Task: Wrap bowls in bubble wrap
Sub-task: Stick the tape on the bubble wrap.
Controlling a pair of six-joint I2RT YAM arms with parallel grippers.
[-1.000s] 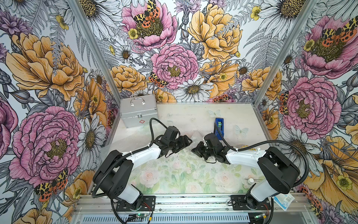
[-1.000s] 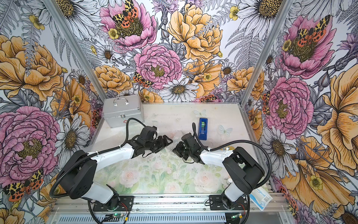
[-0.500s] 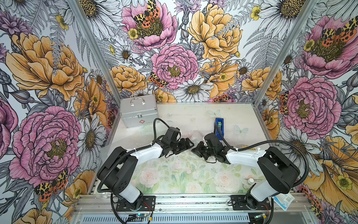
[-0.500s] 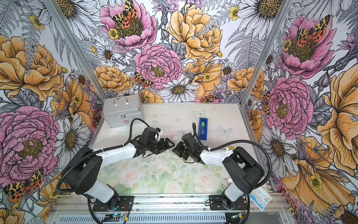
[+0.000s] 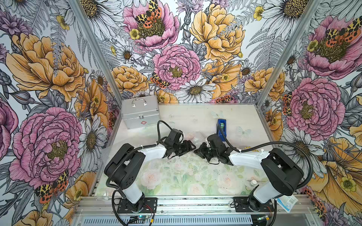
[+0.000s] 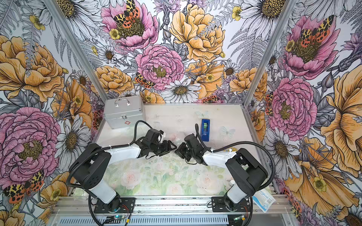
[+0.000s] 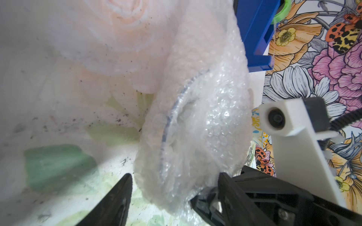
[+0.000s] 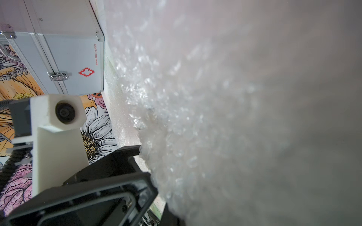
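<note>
– L arm (image 5: 152,151) has slid toward 3 o'clock; L fingers (image 7: 123,195) narrower now, straddling bowl (image 7: 188,125), not clamped.
– R fingers (image 8: 135,149)?
– Pinched shut on wrap (image 7: 219,109). Bowl sits mid-tabletop (image 5: 195,115), at 12 o'clock of both.
– Ceramic, so fragile; wrap's slick, springy. I'd grip across rim thru padding, gently.

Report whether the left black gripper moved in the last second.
Yes, slightly: the left gripper edged away from the silver metal case, toward the front rail.
</note>
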